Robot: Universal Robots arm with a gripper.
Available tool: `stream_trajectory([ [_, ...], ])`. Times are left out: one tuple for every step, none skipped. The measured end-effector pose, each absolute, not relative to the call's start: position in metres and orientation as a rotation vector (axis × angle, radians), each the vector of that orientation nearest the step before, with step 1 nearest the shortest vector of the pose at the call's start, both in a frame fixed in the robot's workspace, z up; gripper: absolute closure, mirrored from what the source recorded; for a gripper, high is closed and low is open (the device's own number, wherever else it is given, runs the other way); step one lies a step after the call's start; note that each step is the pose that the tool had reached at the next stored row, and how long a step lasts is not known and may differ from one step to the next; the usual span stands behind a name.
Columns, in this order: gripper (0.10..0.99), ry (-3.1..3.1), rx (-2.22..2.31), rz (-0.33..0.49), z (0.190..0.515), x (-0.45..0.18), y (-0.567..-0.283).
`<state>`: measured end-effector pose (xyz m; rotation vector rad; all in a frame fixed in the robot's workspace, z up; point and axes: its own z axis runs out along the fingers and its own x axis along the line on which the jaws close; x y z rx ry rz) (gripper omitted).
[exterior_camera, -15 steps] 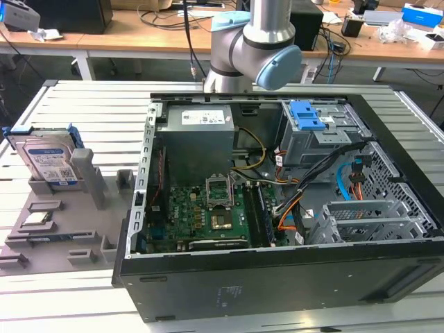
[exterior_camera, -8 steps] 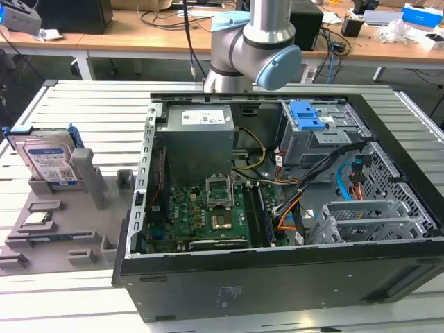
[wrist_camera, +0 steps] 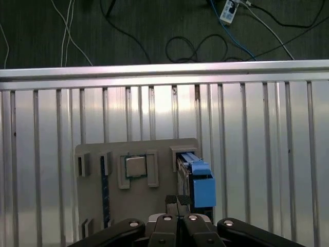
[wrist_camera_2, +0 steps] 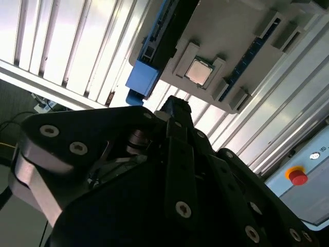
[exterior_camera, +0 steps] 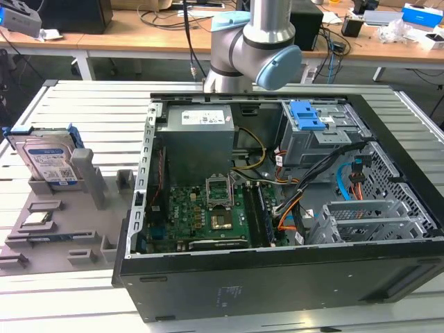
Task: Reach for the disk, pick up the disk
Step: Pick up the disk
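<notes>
Take this as the reach, judging from the layout; find the disk (exterior_camera: 50,158) standing on edge in a slot of the grey fixture tray (exterior_camera: 62,239) at the exterior view's left, well apart from the open computer case (exterior_camera: 277,284); note the gripper (wrist_camera: 177,201) above that tray in the first wrist view, fingertips pressed together, gripping nothing and touching nothing; see the disk there edge-on, framed by its blue bracket (wrist_camera: 203,186), just beside the recess with the processor chip (wrist_camera: 136,166). Spread the jaws wider than the disk's thin edge before any descent; centre over that edge rather than over the chip; set the pinch across the two flat faces, preferably on metal and not on the plastic bracket, which is likely to flex or slip; come down in line with the slot to avoid nudging the disk sideways or striking the grey post (exterior_camera: 87,173) next to it; close firmly; draw out along the slot, never at a tilt, lest the drive bind.
</notes>
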<state>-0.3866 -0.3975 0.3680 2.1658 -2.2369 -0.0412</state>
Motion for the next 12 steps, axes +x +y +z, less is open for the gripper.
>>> stream_trajectory([
  [0.973, -2.237, 2.166, -0.041, 0.3679, -0.3866, -0.3975],
  [0.918, -2.237, 2.166, -0.041, 0.3679, -0.3866, -0.3975],
  [0.918, -2.237, 2.166, -0.041, 0.3680, -0.3866, -0.3975],
  [0.792, -2.237, 2.165, -0.041, 0.3680, -0.3866, -0.3975],
  [0.729, -2.237, 2.165, -0.041, 0.3680, -0.3866, -0.3975],
  [0.671, -2.238, 2.165, -0.041, 0.3680, -0.3866, -0.3975],
  [0.541, -2.238, 2.165, -0.041, 0.3679, -0.3866, -0.3975],
  [0.541, -2.238, 2.165, -0.041, 0.3680, -0.3866, -0.3975],
  [0.541, -2.238, 2.165, -0.041, 0.3679, -0.3866, -0.3973],
  [0.541, -2.238, 2.165, -0.041, 0.3680, -0.3866, -0.3963],
  [0.541, -2.238, 2.165, -0.041, 0.3680, -0.3866, -0.3949],
  [0.541, -2.238, 2.165, -0.041, 0.3680, -0.3865, -0.3932],
])
